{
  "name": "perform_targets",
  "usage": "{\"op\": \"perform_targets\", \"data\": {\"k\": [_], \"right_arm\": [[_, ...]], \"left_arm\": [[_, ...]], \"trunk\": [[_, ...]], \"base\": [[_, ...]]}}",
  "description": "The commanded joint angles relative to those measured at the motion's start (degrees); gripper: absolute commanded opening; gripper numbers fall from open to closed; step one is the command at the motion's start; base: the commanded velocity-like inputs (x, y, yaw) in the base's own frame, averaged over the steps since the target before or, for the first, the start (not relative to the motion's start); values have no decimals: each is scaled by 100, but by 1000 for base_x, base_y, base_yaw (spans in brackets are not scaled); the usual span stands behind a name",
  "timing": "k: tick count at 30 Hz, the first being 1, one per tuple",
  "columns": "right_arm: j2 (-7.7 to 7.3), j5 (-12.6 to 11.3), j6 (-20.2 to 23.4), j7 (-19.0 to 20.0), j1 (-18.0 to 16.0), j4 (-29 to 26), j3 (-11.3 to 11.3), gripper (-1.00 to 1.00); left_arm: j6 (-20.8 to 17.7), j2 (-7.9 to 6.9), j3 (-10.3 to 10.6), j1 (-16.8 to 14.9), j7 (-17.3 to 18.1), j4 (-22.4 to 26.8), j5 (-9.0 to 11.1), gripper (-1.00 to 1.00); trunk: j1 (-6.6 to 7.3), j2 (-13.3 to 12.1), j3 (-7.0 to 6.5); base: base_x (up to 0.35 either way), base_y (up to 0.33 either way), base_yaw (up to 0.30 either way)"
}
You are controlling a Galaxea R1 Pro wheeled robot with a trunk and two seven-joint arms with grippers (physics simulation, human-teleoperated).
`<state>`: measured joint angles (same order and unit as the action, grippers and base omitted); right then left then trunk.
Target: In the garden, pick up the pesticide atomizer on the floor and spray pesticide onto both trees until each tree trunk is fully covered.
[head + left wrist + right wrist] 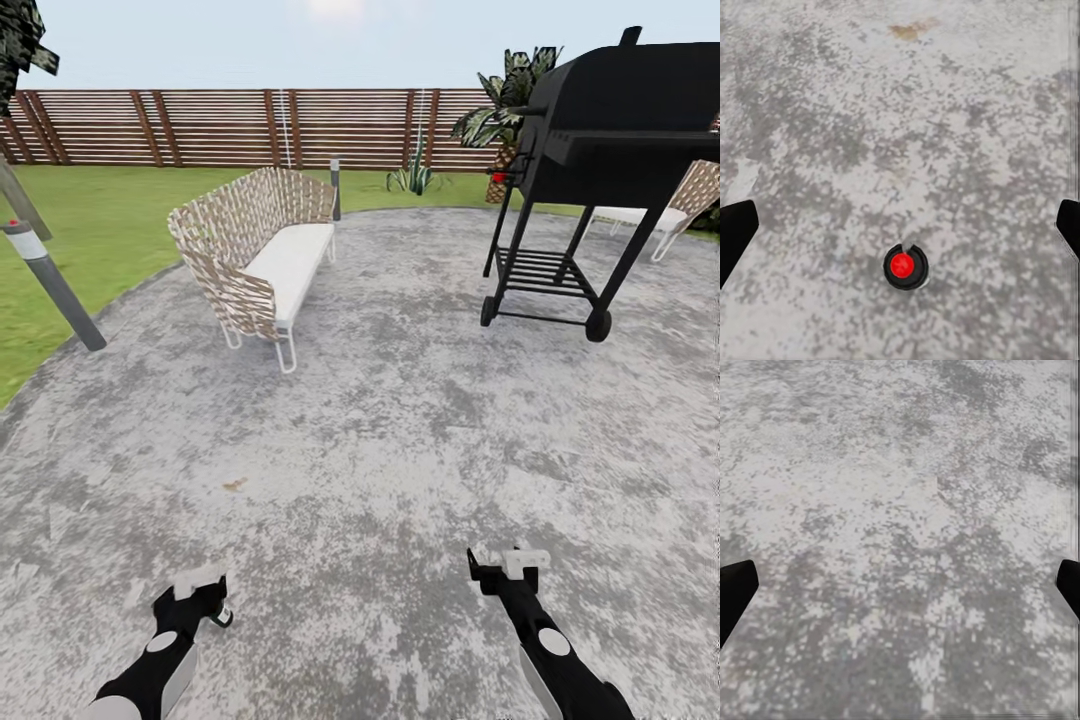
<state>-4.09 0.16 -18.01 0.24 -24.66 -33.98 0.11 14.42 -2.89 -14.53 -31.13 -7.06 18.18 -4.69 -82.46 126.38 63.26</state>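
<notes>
1. Pesticide atomizer: perhaps the small round black thing with a red centre (pixel 905 266) on the mottled grey stone paving (pixel 400 450), straight beneath the left gripper (pixel 197 590); I cannot confirm
2. Left gripper and right gripper (pixel 510 562) are both spread wide and empty; the left is nearer
3. A woven tan bench with a white cushion (pixel 262 255) and a black wheeled barbecue grill (pixel 610 140) stand well apart, obstructing nothing

Even, bright daylight is rendered throughout, with a pale glare patch seen high in the sky (pixel 335 8), hardly any cast shadows on the paving (pixel 400 430), straight posts bent outward at the head view's edges, and coarse, blotchy textures in both wrist views.
</notes>
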Motion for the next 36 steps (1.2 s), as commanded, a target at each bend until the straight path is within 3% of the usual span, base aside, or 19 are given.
{"op": "perform_targets", "data": {"k": [1, 5, 21, 36], "right_arm": [[1, 1, -18, 2, -3, 5, 3, 100], [4, 1, -18, 2, -3, 3, 13, 100], [4, -8, -18, 0, -3, -4, 7, 100], [4, -8, -18, -3, -3, -4, -11, 100]], "left_arm": [[22, 1, -23, -5, -14, -6, -50, 100], [25, -8, -22, -13, -14, -10, -50, 100], [17, -5, -14, -19, -6, -16, -59, 100], [17, -9, -14, -24, -5, -16, -59, 100]], "trunk": [[1, 1, 5], [1, 1, 6], [-350, 643, 293], [-680, 1245, 670]], "base": [[0, 0, -75], [0, 0, -32], [0, 0, -1], [0, 0, 0]]}}
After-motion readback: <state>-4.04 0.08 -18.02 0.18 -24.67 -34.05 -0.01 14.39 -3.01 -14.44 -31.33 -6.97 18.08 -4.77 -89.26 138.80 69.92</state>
